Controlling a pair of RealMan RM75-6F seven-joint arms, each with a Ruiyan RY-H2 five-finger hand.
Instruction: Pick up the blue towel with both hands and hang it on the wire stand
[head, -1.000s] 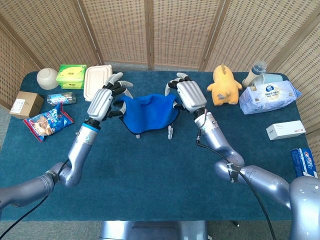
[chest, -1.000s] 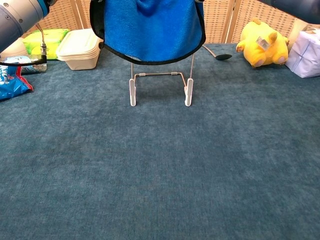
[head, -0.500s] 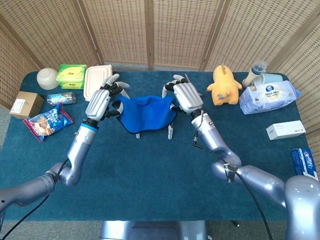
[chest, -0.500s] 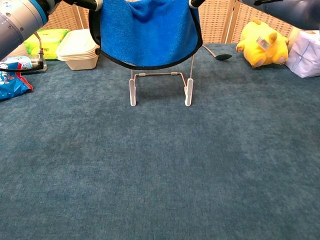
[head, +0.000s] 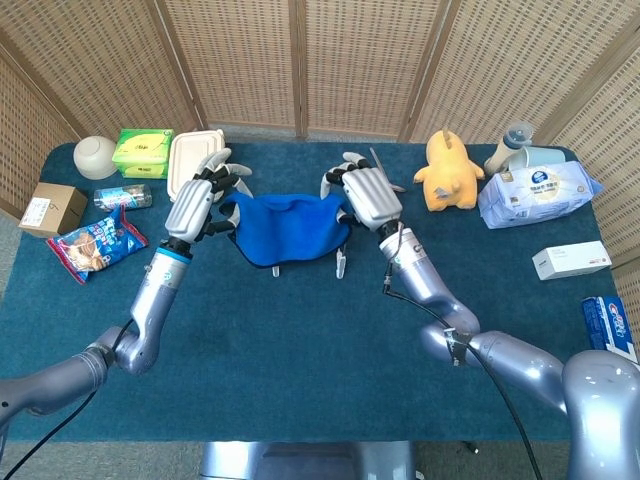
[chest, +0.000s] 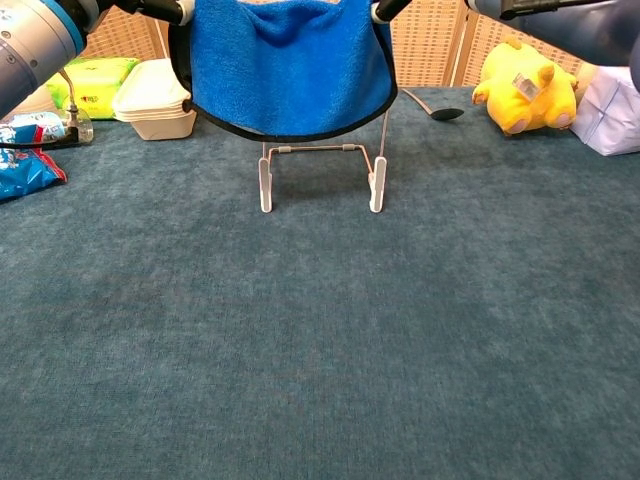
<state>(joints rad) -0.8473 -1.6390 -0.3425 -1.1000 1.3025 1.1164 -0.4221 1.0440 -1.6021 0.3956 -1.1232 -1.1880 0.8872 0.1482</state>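
Above the middle of the dark teal tablecloth (head: 300, 340), the blue terry towel with dark edging (head: 288, 227) hangs stretched between both hands, its lower hem draped in front of the thin wire stand with white feet (chest: 322, 172). Its left corner is pinched by the left hand (head: 195, 205), the other fingers fanned apart. Its right corner is held by the right hand (head: 366, 194), fingers curled over the cloth. Behind them sit a white lidded food container (head: 192, 160) and a yellow plush toy (head: 446, 172).
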